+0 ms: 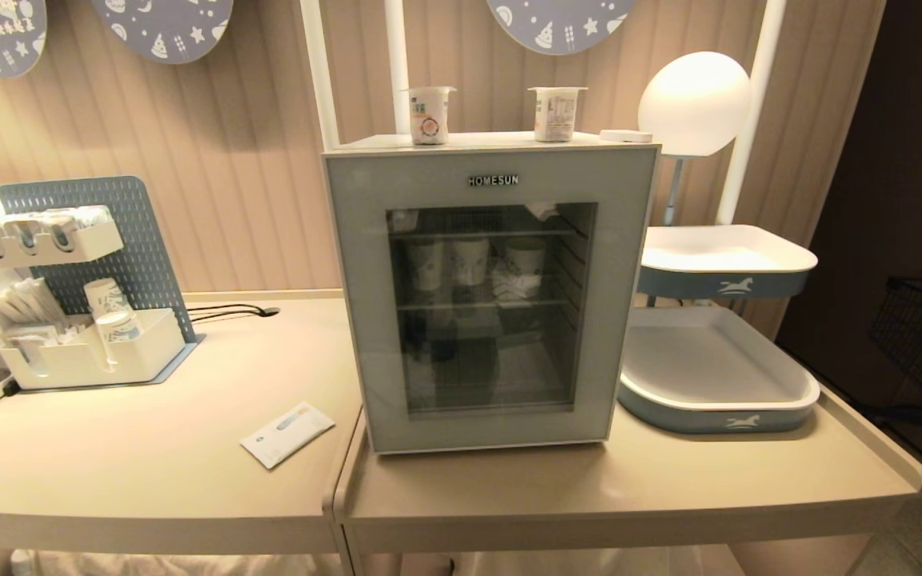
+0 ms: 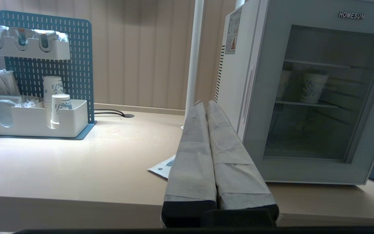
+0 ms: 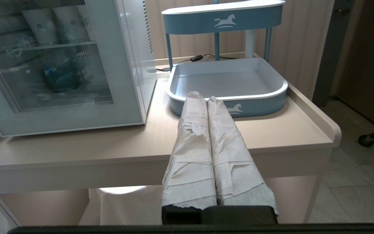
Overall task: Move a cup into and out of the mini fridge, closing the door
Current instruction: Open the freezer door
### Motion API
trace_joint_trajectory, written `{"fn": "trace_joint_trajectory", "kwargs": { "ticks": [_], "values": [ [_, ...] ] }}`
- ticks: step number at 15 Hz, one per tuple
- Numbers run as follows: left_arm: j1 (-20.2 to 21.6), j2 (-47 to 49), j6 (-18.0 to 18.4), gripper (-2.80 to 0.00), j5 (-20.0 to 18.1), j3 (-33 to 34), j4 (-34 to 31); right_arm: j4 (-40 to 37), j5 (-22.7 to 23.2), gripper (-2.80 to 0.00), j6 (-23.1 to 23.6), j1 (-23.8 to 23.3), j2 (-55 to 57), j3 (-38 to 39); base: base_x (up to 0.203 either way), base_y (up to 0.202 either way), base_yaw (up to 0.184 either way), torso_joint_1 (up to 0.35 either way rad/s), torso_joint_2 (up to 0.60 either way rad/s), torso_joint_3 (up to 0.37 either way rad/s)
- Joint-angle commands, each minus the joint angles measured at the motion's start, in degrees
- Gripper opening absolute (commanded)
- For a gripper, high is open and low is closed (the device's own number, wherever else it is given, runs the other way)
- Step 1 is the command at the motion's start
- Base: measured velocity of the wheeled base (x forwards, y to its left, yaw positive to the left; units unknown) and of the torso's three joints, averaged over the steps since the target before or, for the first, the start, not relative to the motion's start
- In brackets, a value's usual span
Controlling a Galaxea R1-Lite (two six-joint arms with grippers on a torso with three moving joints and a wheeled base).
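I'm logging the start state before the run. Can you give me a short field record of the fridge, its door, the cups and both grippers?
mini fridge: stands on the table, between the pegboard organiser and the blue tray
door: closed
cups inside: patterned cups on a wire shelf, seen through the glass
cups on top: two sealed cups on the fridge roof
left gripper: shut, empty, short of the table edge, left of the fridge
right gripper: shut, empty, in front of the blue tray
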State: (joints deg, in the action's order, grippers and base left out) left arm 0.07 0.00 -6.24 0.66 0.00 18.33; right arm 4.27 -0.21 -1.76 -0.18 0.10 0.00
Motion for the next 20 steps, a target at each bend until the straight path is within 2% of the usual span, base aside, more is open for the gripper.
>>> {"fn": "trace_joint_trajectory", "kwargs": {
  "ticks": [1,5,6,8,10,11,14,16,17,19,20],
  "values": [
    [0.0,0.1,0.0,-2.80,0.0,2.3,0.1,0.0,0.0,-2.80,0.0,0.0,0.1,2.2,0.000,0.000,0.000,0.000,0.00,0.000],
    [0.0,0.6,1.0,-2.80,0.2,2.0,-1.1,0.0,0.0,-2.80,0.0,0.0,0.1,2.2,0.000,0.000,0.000,0.000,0.00,0.000],
    [0.0,1.4,1.0,-2.80,0.3,0.2,-2.3,0.0,0.0,-2.80,0.0,0.0,0.1,2.2,0.000,0.000,0.000,0.000,0.00,0.000],
    [0.0,6.0,0.3,-2.80,1.3,-10.7,-8.2,0.0,0.0,-2.80,0.0,0.0,0.1,2.2,0.000,0.000,0.000,0.000,0.00,0.000],
    [-0.4,16.7,-1.9,-2.80,2.2,-22.9,-11.6,0.0,0.0,-2.80,0.0,0.0,0.1,2.2,0.000,0.000,0.000,0.000,0.00,0.000],
    [-0.7,24.7,-3.1,-2.80,2.4,-25.7,-10.8,0.0,0.0,-2.80,0.0,0.0,0.1,2.2,0.000,0.000,0.000,0.000,0.00,0.000],
    [-1.2,49.3,-5.2,-2.80,0.8,-29.8,-2.2,0.0,0.0,-2.80,0.0,0.0,0.1,2.2,0.000,0.000,0.000,0.000,0.00,0.000],
    [-0.3,65.7,-5.9,-2.80,-3.6,-32.3,5.2,0.0,0.0,-2.80,0.0,0.0,0.1,2.2,0.000,0.000,0.000,0.000,0.00,0.000],
    [0.6,73.8,-6.2,-2.80,-7.3,-34.0,8.9,0.0,0.0,-2.80,0.0,0.0,0.1,2.2,0.000,0.000,0.000,0.000,0.00,0.000],
    [2.4,87.4,-6.6,-2.80,-17.3,-38.4,14.7,0.0,0.0,-2.80,0.0,0.0,0.1,2.2,0.000,0.000,0.000,0.000,0.00,0.000],
    [3.3,93.0,-6.6,-2.80,-23.9,-41.0,17.2,0.0,0.0,-2.80,0.0,0.0,0.1,2.2,0.000,0.000,0.000,0.000,0.00,0.000]
  ]
}}
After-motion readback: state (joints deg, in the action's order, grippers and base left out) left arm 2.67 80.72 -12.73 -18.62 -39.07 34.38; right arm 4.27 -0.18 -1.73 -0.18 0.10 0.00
